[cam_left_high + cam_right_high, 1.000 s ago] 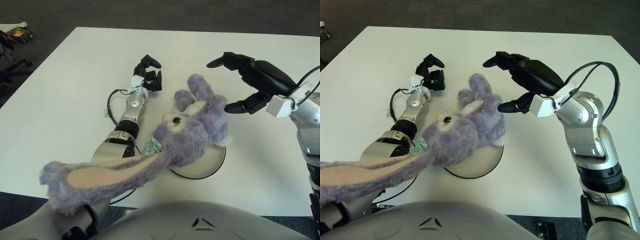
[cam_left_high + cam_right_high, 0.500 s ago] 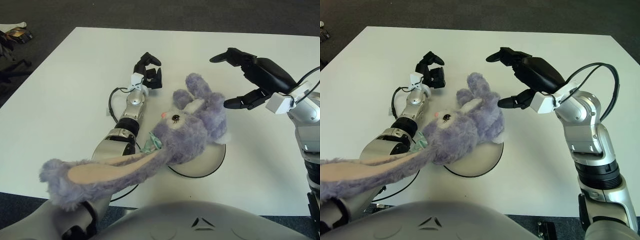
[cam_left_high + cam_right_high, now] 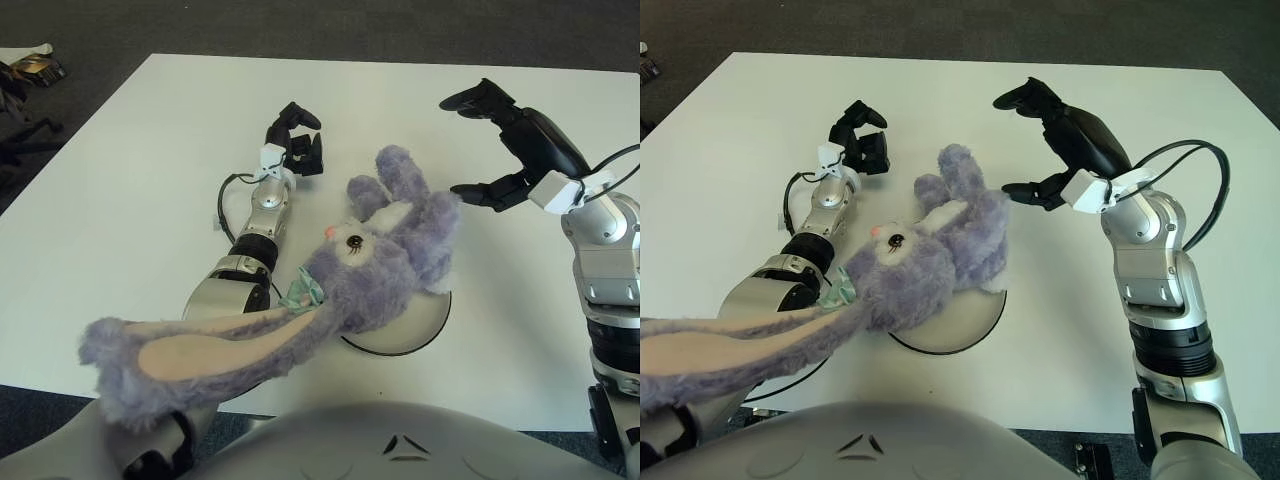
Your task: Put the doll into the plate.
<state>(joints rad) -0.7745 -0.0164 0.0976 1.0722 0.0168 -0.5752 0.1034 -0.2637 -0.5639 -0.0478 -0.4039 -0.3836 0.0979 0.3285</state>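
Observation:
A purple plush rabbit doll (image 3: 385, 260) with a mint bow lies across the white plate (image 3: 415, 325), its body on the plate and its head hanging over the left rim. One long ear (image 3: 190, 355) stretches toward the camera over my left forearm. My left hand (image 3: 298, 140) rests on the table beyond the doll, fingers curled, holding nothing. My right hand (image 3: 500, 140) hovers above and to the right of the doll, fingers spread, holding nothing.
The white table (image 3: 120, 180) ends at a dark carpet at the back and left. A black cable (image 3: 225, 210) loops beside my left forearm. Small items (image 3: 35, 68) lie on the floor at far left.
My right hand has drawn back to the right, away from the doll, fingers still spread. The doll has settled slightly. The left hand has hardly moved.

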